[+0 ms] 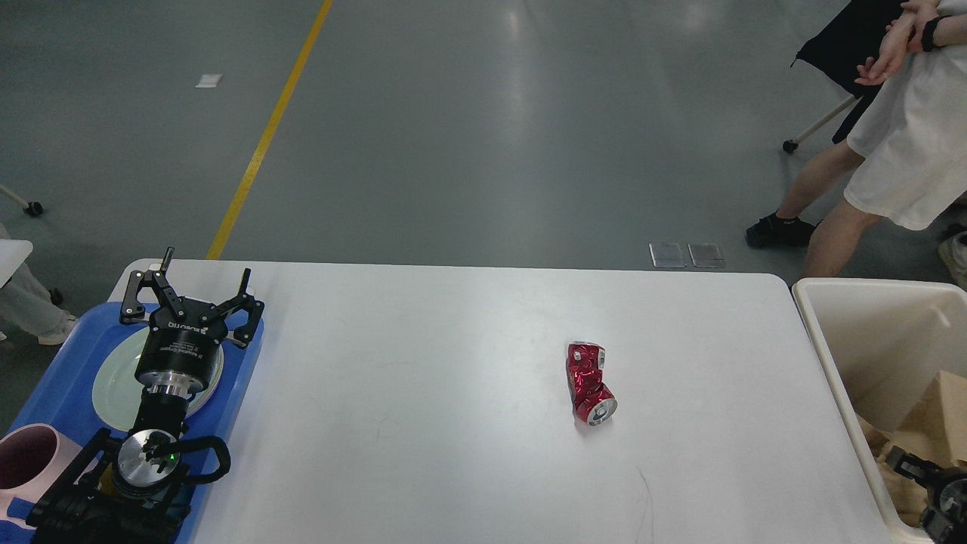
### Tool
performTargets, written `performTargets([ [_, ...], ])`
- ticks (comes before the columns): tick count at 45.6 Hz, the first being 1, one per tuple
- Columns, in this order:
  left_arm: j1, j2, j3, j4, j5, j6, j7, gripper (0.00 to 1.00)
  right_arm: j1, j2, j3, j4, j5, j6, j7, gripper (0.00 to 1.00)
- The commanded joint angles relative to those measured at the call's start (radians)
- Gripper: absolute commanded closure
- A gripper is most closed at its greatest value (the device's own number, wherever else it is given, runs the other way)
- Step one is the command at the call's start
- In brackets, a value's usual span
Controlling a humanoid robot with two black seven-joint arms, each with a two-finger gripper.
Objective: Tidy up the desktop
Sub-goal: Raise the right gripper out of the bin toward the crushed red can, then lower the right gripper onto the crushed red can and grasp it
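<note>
One crushed red can [590, 383] is pretty much all that sits on the desktop [423, 393], a big white slab with rounded corners and a smooth matte finish, a few faint scuffs and a thin dark scratch toward the near edge. It fills most of the lower view, far edge running straight across against the grey glossy floor [483, 128] with its yellow line [270, 128]. The can lies on its side right of centre, dented and shiny, silver ends showing, well apart from every edge, so there's loads of bare white around it on all sides.

Over at the left edge a blue tray [68, 378] overlaps the corner, with a pale round plate [113, 389] on it and a pink mug [30, 461] at the near end. The left gripper [204, 291] hangs above the plate, black fingers spread wide with nothing between them.

Just beside the right edge stands a cream plastic bin [869, 340] with crumpled brown paper [929, 423] inside. The right gripper [940, 491] only pokes in at the bottom right corner over the bin, dark and mostly cut off, so I can't tell how its fingers stand.

Past the far right corner a person in white shorts [899, 143] stands next to a rolling chair [838, 60].
</note>
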Motion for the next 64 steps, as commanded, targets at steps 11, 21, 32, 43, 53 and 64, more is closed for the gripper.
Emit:
performTargets([
  [11,0.0,0.0,0.0,0.0,0.0,0.0,0.0,0.03,0.201,-0.184,-0.018,0.225,-0.023,0.086,-0.029,0.0],
  [21,0.0,0.0,0.0,0.0,0.0,0.0,0.0,0.03,0.69,-0.341,-0.17,0.725,-0.259,0.12,-0.202,0.0],
  [32,0.0,0.0,0.0,0.0,-0.001,0.0,0.0,0.03,1.279,-0.197,-0.523,1.124,-0.268,0.329,-0.27,0.0],
  [43,0.0,0.0,0.0,0.0,-0.001,0.0,0.0,0.03,1.637,0.016,-0.522,1.276,-0.123,0.71,-0.268,0.0],
  [53,0.0,0.0,0.0,0.0,-0.001,0.001,0.0,0.03,1.766,0.17,-0.48,1.424,0.003,0.749,-0.255,0.0],
  [64,0.0,0.0,0.0,0.0,-0.001,0.001,0.0,0.03,1.829,0.225,-0.373,1.476,0.032,0.624,-0.232,0.0],
])
